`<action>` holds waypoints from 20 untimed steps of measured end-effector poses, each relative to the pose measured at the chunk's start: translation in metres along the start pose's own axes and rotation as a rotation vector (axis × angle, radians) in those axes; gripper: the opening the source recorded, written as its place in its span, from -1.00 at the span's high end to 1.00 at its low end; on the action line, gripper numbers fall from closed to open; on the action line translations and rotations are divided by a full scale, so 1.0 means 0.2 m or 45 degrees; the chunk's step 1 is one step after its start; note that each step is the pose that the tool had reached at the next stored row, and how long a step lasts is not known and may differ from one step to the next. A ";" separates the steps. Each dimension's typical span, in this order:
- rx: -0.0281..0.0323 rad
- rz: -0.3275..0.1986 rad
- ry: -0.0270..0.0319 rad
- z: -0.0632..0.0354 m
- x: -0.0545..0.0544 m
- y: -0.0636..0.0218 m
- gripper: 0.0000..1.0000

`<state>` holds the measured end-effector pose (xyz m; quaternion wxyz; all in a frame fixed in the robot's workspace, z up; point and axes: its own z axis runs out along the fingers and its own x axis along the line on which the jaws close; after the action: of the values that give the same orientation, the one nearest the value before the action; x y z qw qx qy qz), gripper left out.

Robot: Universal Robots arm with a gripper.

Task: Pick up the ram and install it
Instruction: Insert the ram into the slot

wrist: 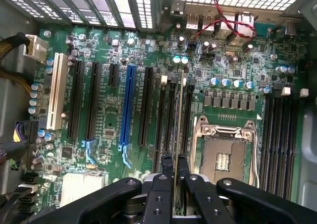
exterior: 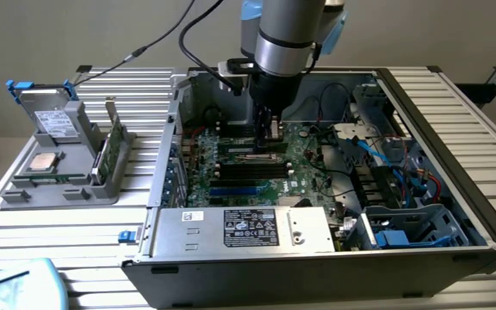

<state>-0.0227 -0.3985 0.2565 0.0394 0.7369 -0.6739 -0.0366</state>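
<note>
My gripper point(exterior: 265, 137) is down inside the open computer case point(exterior: 454, 129), just above the motherboard point(exterior: 230, 174). In the wrist view its two black fingers point(wrist: 166, 164) are shut on the ram point(wrist: 179, 117). The stick shows edge-on as a thin green line. It runs along the black memory slots point(wrist: 163, 120) beside the bare CPU socket point(wrist: 225, 152). I cannot tell whether its lower edge sits in a slot or just above one. A second green stick point(exterior: 110, 143) stands upright in the grey holder point(exterior: 59, 184) at the exterior view's left.
The silver power supply point(exterior: 243, 227) lies at the case's near side. Blue and red cables point(exterior: 403, 171) and a drive cage point(exterior: 412, 229) crowd the exterior view's right. The grey holder also carries a boxy drive point(exterior: 54, 119) and a processor point(exterior: 43, 163). More black slots point(wrist: 280, 135) lie past the socket.
</note>
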 end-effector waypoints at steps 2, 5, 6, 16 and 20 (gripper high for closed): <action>-0.0005 0.001 0.0051 0.015 0.00 -0.002 0.73; -0.0012 0.002 0.0137 0.037 0.00 -0.004 0.73; -0.0015 0.002 0.0168 0.044 0.00 -0.005 0.73; -0.0149 0.004 0.0341 0.087 0.00 -0.033 0.73; -0.0203 0.004 0.0351 0.091 0.02 -0.038 0.73</action>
<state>-0.0169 -0.4012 0.2376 0.0546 0.7360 -0.6740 -0.0317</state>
